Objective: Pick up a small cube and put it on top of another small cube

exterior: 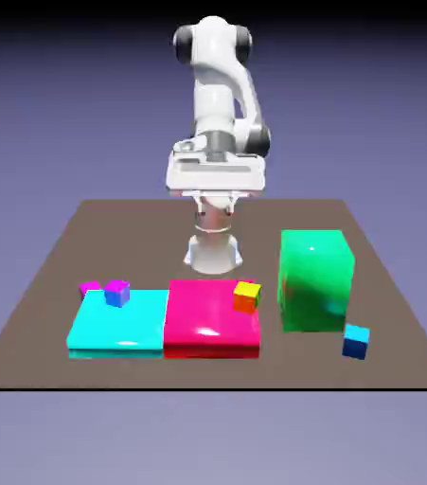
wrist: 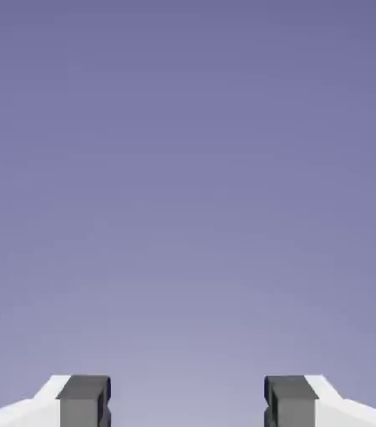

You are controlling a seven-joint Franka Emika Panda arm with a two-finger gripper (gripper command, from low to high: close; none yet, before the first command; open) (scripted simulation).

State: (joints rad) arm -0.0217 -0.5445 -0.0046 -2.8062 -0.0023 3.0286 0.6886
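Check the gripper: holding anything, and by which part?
Nothing held. In the hand view the gripper is open, only backdrop between its fingers. The pink cube sits on the table beside the blue-violet cube.

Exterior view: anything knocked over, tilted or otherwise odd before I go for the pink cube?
Nothing stands out. The magenta cube and blue-violet cube sit at the cyan slab's far edge, every block looks upright, and the tool is open and empty, facing only backdrop.
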